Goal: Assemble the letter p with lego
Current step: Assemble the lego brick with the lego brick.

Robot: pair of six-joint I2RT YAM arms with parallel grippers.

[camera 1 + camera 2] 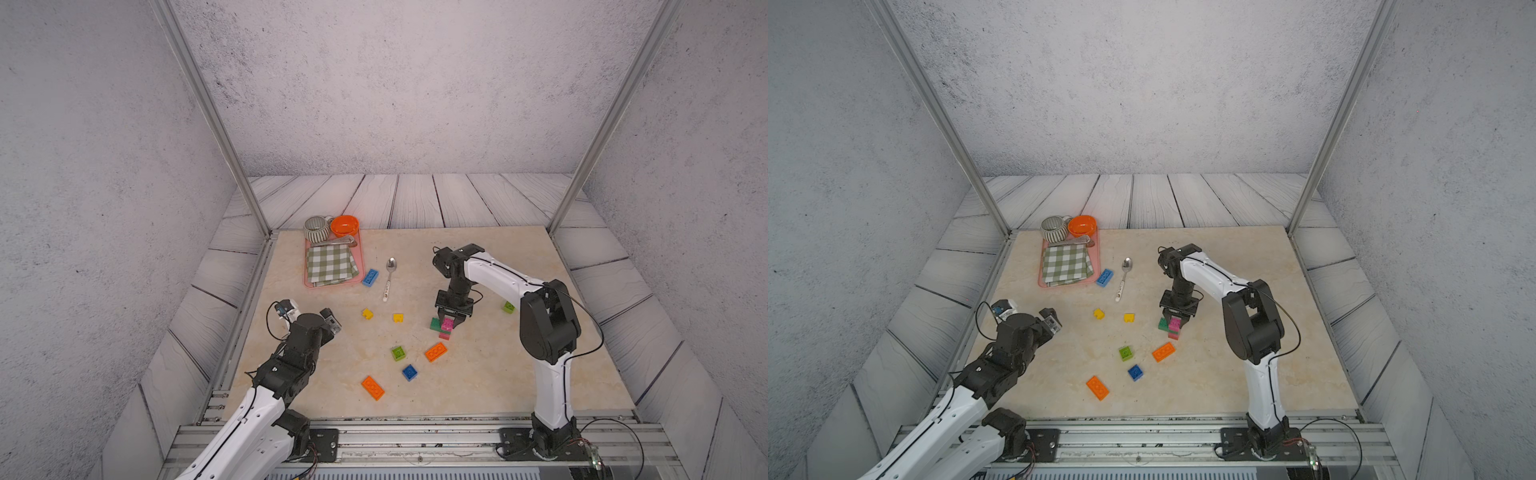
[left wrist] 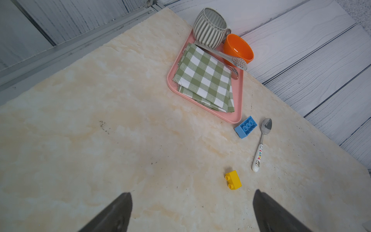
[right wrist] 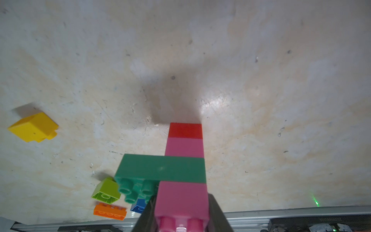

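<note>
Right fingers (image 3: pixel 217 215) are clamped on the smooth side walls of the top pink brick (image 3: pixel 181 198), one on each side, just under its studs. Away from the tips the stack runs down: a dark green oblong (image 3: pixel 160 168) jutting out sideways, a second pink brick (image 3: pixel 184 147), then the red brick (image 3: pixel 185 130), seemingly resting on the surface (image 3: pixel 261 100). It's light, rigid, slick plastic. A wall squeeze should hold, though that overhang could lever the joints apart if tilted. Left fingers (image 2: pixel 112 215) stand wide apart, holding nothing, with a yellow brick (image 2: pixel 233 180) just ahead of their gap.
</note>
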